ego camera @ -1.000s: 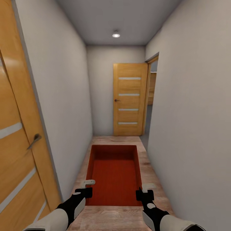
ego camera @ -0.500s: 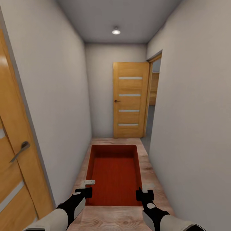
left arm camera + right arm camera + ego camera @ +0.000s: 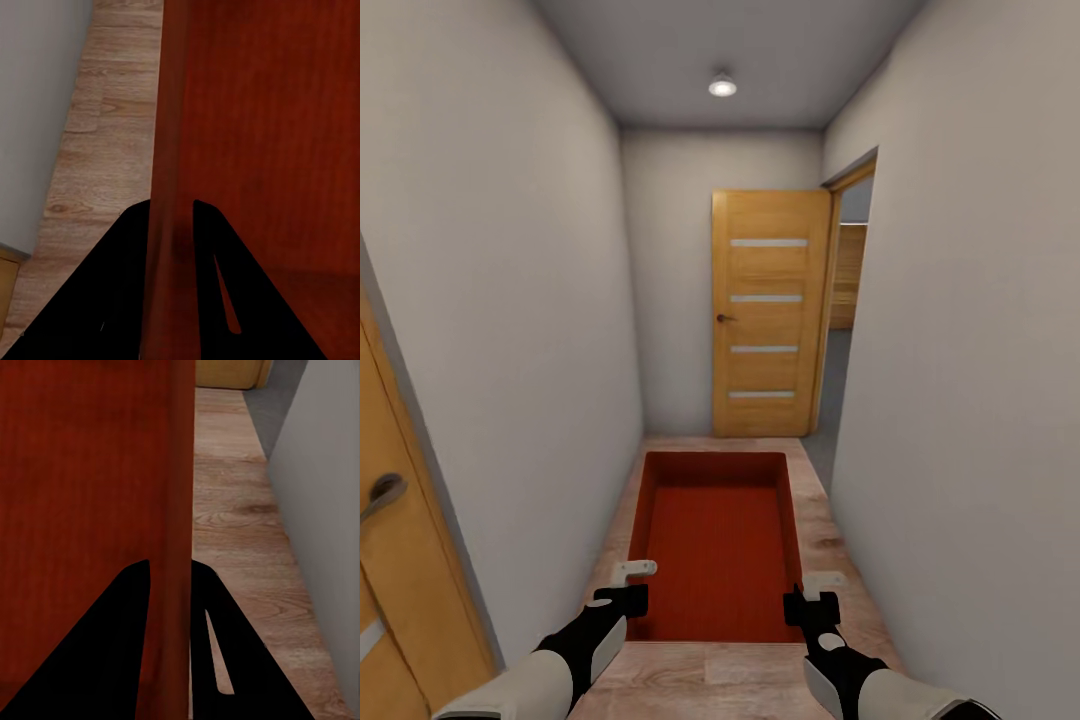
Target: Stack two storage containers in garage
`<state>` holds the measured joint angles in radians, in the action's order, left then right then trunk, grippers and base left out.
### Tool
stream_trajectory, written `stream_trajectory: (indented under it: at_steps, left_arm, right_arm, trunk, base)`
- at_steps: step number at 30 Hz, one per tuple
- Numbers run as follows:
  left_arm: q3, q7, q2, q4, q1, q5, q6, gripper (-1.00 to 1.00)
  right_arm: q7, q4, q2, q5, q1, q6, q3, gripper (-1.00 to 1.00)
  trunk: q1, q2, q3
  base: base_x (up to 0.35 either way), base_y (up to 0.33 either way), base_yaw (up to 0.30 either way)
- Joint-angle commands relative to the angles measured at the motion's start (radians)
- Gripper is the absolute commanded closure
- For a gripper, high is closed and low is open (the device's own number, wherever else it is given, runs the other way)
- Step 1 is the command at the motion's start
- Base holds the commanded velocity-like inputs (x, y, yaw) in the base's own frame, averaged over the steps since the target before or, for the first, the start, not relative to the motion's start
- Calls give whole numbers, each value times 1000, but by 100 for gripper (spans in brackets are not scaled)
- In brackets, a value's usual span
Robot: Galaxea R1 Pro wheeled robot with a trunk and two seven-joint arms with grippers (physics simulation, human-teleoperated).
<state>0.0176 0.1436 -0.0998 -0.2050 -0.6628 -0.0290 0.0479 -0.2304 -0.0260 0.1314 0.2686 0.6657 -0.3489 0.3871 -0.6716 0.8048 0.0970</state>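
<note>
I hold one red-orange open-top storage container (image 3: 715, 540) level in front of me, above the wood-plank hallway floor. My left gripper (image 3: 632, 585) is shut on its left wall near the close corner. In the left wrist view the fingers (image 3: 127, 247) pinch that thin red wall (image 3: 169, 135). My right gripper (image 3: 810, 592) is shut on the right wall. The right wrist view shows its fingers (image 3: 131, 600) clamped either side of the wall (image 3: 180, 472). The container's inside looks empty.
I am in a narrow corridor between grey walls. At the far end, a wooden door (image 3: 768, 310) stands open beside a doorway (image 3: 847, 300) with grey floor (image 3: 828, 385) beyond. At near left is another wooden door (image 3: 400, 560) with a metal handle (image 3: 380, 495).
The whole view has advanced down the corridor: the left door has slid mostly out of the picture and the far door looks nearer. Both grippers keep the same hold on the container.
</note>
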Motion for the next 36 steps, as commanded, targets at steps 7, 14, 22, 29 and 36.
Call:
stream_trajectory:
  at_steps: [7,14,22,29,36]
  left_arm:
    - [31,25,45,-1,0,4,5,100]
    - [31,25,45,-1,0,4,6,100]
    - [31,25,45,-1,0,4,5,100]
    - [31,25,45,-1,0,4,5,100]
    - [31,25,45,-1,0,4,5,100]
  right_arm:
    - [-2,-3,0,-8,1,-15,-73,100]
    - [-3,-3,0,-8,1,-15,-73,100]
    - [-2,-3,0,-8,1,-15,-73,100]
    - [-2,-3,0,-8,2,-16,-73,100]
    - [-3,-3,0,-8,1,-16,-73,100]
  trunk:
    - [-1,1,2]
    - [-1,1,2]
    - [-1,1,2]
    - [-1,1,2]
    - [-1,1,2]
  base:
    - [322,0,0]
    - [322,0,0]
    - [322,0,0]
    - [322,0,0]
    - [322,0,0]
